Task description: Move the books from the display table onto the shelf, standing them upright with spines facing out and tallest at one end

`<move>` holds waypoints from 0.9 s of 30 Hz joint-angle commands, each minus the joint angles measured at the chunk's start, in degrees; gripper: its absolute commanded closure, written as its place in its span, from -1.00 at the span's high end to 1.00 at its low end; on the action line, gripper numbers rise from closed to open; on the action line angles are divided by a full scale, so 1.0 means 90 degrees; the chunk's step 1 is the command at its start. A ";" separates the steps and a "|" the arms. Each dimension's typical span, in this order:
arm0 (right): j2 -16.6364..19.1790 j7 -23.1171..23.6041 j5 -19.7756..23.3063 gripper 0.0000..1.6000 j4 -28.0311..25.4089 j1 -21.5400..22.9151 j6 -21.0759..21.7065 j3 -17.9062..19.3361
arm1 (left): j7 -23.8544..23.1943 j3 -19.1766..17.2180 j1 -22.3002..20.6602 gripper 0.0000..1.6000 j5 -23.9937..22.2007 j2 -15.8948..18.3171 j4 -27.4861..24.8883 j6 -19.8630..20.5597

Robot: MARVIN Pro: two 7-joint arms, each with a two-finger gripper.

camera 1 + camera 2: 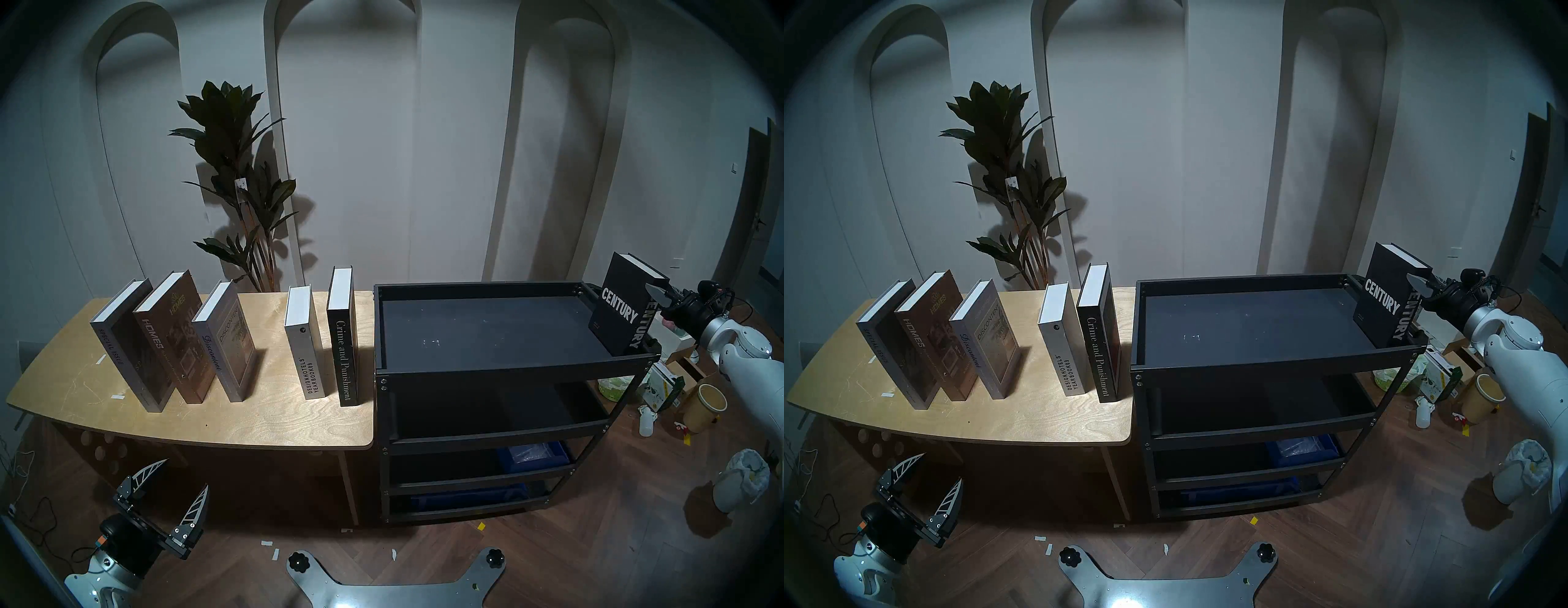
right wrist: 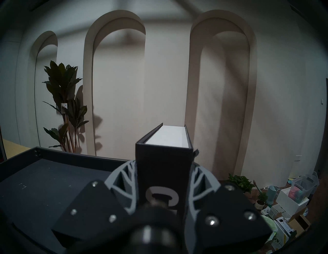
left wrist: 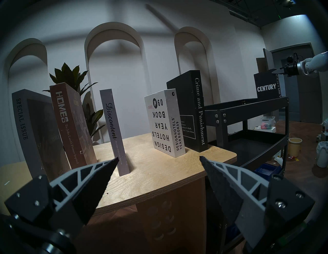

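The black "Century" book [image 1: 617, 312] stands upright at the right end of the shelf's [image 1: 509, 371] top tray, front cover towards me, slightly tilted. My right gripper [image 1: 652, 297] is shut on its spine near the top; the right wrist view shows the fingers [image 2: 122, 175] clamping the book [image 2: 164, 166]. On the display table [image 1: 275, 418] stand five books: "Special Issue" [image 1: 123, 339], "Homes" [image 1: 169, 335], "Discontent" [image 1: 227, 339], "Design Hotels Yearbook 09" [image 1: 303, 344] and "Crime and Punishment" [image 1: 343, 339]. The left gripper [image 1: 186, 473] hangs open and holds nothing, below the table's front left edge.
A tall potted plant [image 1: 237, 178] stands behind the table. Blue bins [image 1: 534, 454] sit on the shelf's lower tiers. Right of the shelf the floor holds a paper tub [image 1: 706, 407], a white bin [image 1: 740, 479] and boxes. My base plate [image 1: 394, 586] is at the bottom.
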 commanded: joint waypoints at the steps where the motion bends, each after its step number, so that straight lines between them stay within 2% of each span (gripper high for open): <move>1: 0.0104 -0.0007 -0.0100 -1.00 0.0070 0.0109 -0.0011 0.0014 | -0.0016 0.0008 -0.0004 1.00 -0.0001 0.0014 -0.0093 -0.0002; 2: 0.0104 -0.0007 -0.0100 -1.00 0.0070 0.0109 -0.0011 0.0014 | -0.0016 0.0008 -0.0004 1.00 -0.0001 0.0014 -0.0093 -0.0002; 7: -0.0216 -0.0150 -0.0621 -1.00 0.0380 0.0746 0.0098 -0.0280 | -0.0016 0.0009 -0.0005 1.00 -0.0002 0.0015 -0.0090 -0.0004; 15: -0.0495 -0.0395 -0.0772 -1.00 0.0274 0.1175 0.0297 -0.0078 | -0.0015 0.0010 -0.0010 1.00 -0.0001 0.0016 -0.0081 -0.0009; 20: -0.0599 -0.0392 -0.0924 -1.00 0.0364 0.1385 0.0402 -0.0126 | -0.0015 0.0010 -0.0008 1.00 -0.0002 0.0017 -0.0083 -0.0008; 23: -0.0770 -0.0330 -0.1194 -1.00 0.0612 0.1706 0.0530 -0.0312 | -0.0014 0.0010 -0.0006 1.00 -0.0002 0.0017 -0.0087 -0.0007; 27: -0.0885 -0.0179 -0.1351 -1.00 0.0832 0.1804 0.0539 -0.0377 | -0.0014 0.0010 -0.0004 1.00 -0.0002 0.0017 -0.0090 -0.0005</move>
